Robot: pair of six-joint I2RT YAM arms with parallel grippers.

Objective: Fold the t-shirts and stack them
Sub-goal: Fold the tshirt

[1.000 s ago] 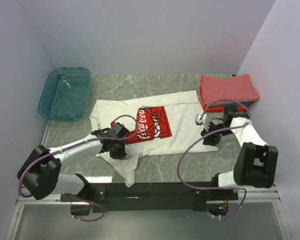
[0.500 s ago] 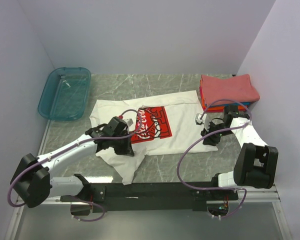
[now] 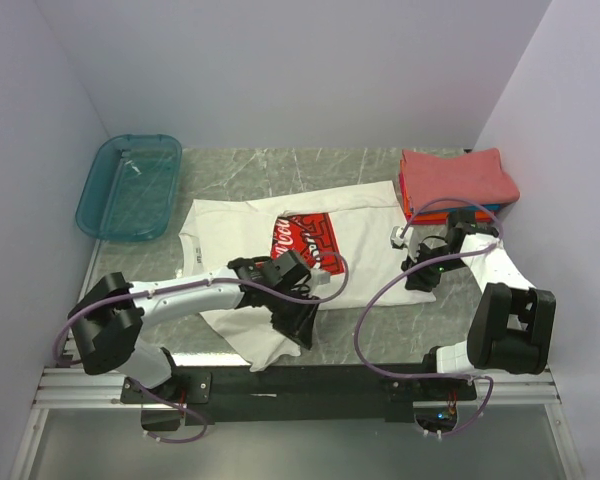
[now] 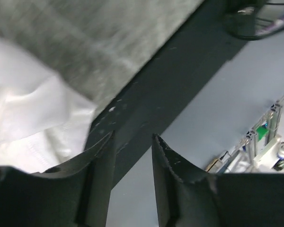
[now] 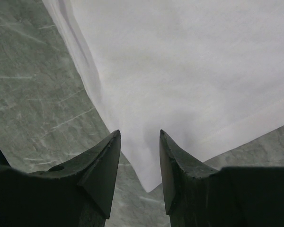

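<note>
Two snags likely: hem slipping over the near bench [image 3: 280, 165] edge, and a crooked fold from uneven pulls. Left fingers [image 4: 104, 156] parted, holding nothing, by the bunched near corner of the white tee [image 3: 368, 268]; right fingers [image 5: 109, 151] likewise parted and empty above its flat right corner. Thin, limp cotton, creased, red square print; neat folded stack [image 3: 458, 178] far right on smooth marbled bench.

Top cam high over near edge, looking down on grey marbled tabletop [image 3: 350, 165]. Wrist cams close: shared white cloth tee [image 3: 368, 252] left of left claw [image 4: 132, 137], ahead of right claw [image 5: 139, 135].
</note>
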